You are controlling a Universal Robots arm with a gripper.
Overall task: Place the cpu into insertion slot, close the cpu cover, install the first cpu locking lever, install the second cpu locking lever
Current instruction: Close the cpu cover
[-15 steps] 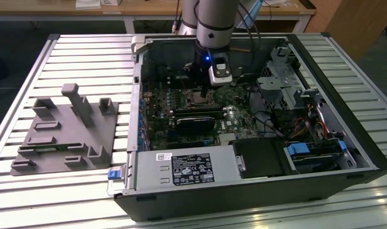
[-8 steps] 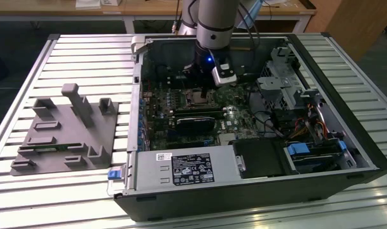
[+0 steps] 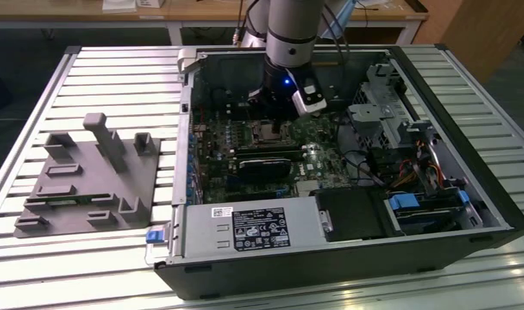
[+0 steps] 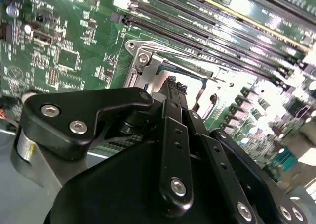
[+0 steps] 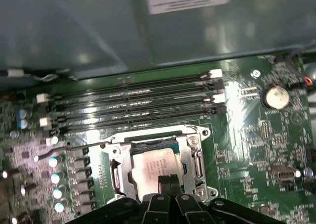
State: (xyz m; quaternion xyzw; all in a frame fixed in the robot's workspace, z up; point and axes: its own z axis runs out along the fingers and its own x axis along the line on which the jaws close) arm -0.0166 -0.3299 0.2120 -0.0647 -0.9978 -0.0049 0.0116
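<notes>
Hand [image 5: 169, 181] is down inside the open case [image 3: 331, 271], right over the slot [image 3: 266, 132] in the far half of the board [image 5: 256, 135]. The fingertips are pinched together with nothing between them, and in both wrist views they land on the edge of the chip window nearest the hand's own body. Whether they press or only touch, can't tell. The cpu [image 5: 153, 167] is seated flat in the slot, pale top up, square to the rim. The cover [image 5: 195, 155] looks to be folded down around it, its frame lying flat with the chip showing through the window. Key relation: the hand sits directly above the socket, so there is no sideways offset to the cpu. A thin wire lever [image 5: 74, 149] runs out from the socket's corner on the side toward the capacitors [image 5: 54, 177]. Its long axis is roughly parallel to the memory slots [image 5: 133, 105], and its hooked end is well clear of the frame, so I read it as not latched. The wire along the opposite side of the frame I can't judge. On the exterior view's left a grey rack [image 3: 89, 181] stands on the bench [image 3: 115, 71], well apart from the case; what is in its pockets I can't make out.
</notes>
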